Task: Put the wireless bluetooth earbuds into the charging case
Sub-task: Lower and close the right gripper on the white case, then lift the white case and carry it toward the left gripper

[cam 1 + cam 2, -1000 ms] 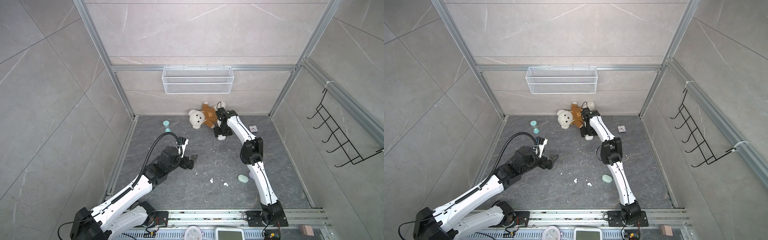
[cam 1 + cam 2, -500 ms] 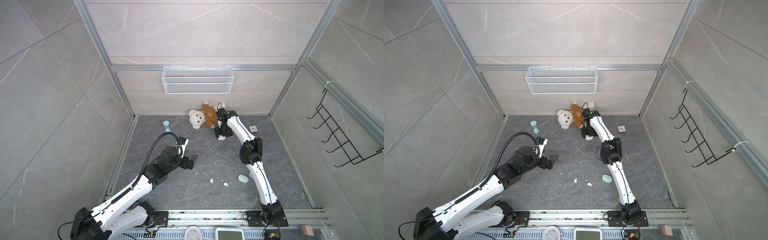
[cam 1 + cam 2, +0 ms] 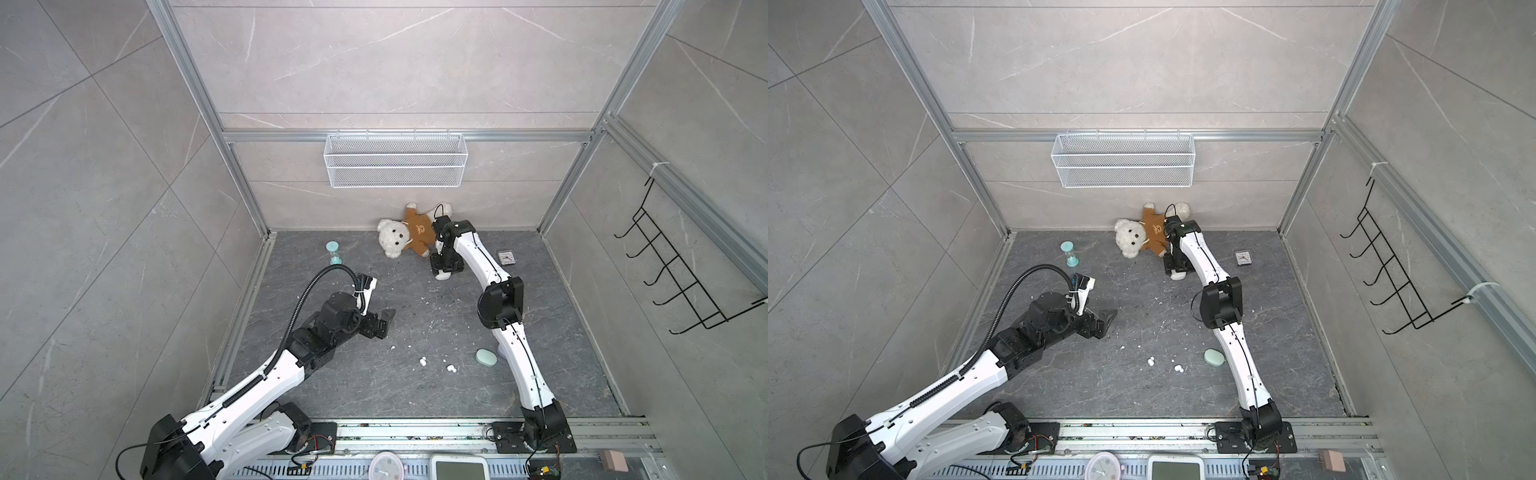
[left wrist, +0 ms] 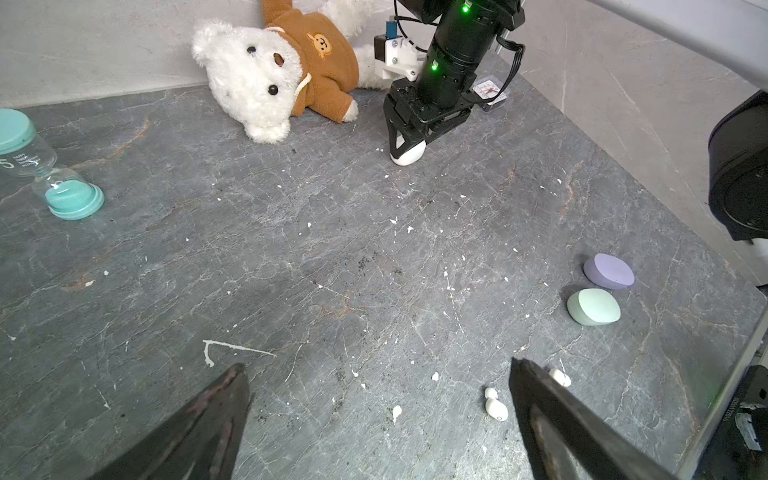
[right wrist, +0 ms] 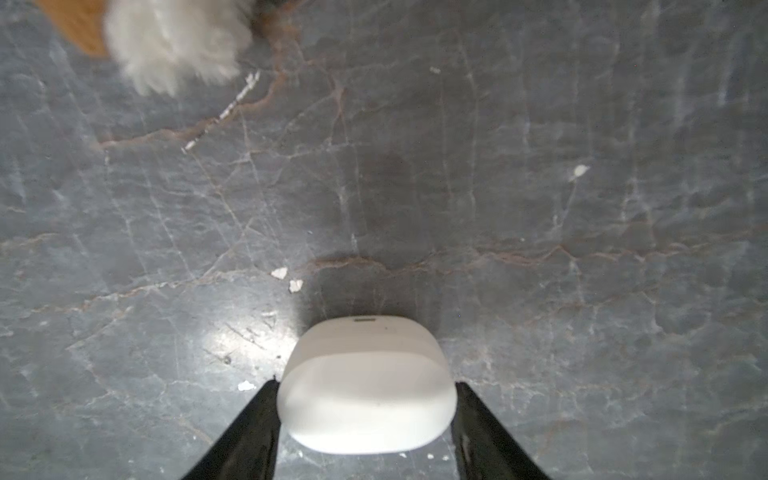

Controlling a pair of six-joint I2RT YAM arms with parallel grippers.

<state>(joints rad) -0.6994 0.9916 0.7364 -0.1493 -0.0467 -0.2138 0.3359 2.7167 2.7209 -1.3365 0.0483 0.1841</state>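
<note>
Where the grey floor [image 3: 415,399] meets the back wall, the right gripper [image 5: 365,382] is seen lowered onto the white case [image 5: 365,399], just beside the teddy [image 3: 399,239]. In the right wrist view, the case is flanked by the two black fingers [image 5: 249,428], one laid against each side. No gap can be made out, so the case is taken as clasped. It rests on the floor with its lid shut. The same grip is shown in the left wrist view [image 4: 409,145] and, smaller, in both top views [image 3: 442,272] [image 3: 1177,272].

The left gripper [image 4: 376,368] is held low over the middle of the floor with its fingers [image 4: 208,419] spread wide apart and nothing between them.

Two white earbuds [image 4: 496,409] are found loose on the floor, near each other and well apart from the white case. One of them [image 4: 559,376] is partly hidden behind a left finger. In a top view they are seen between the two arms [image 3: 423,360].

A mint case [image 4: 594,306] and a lilac case [image 4: 609,271] are laid shut, side by side, near the right arm. An hourglass [image 3: 333,251] is stood by the left wall and a small clock [image 3: 507,257] by the right. White crumbs [image 4: 397,411] are scattered about.
</note>
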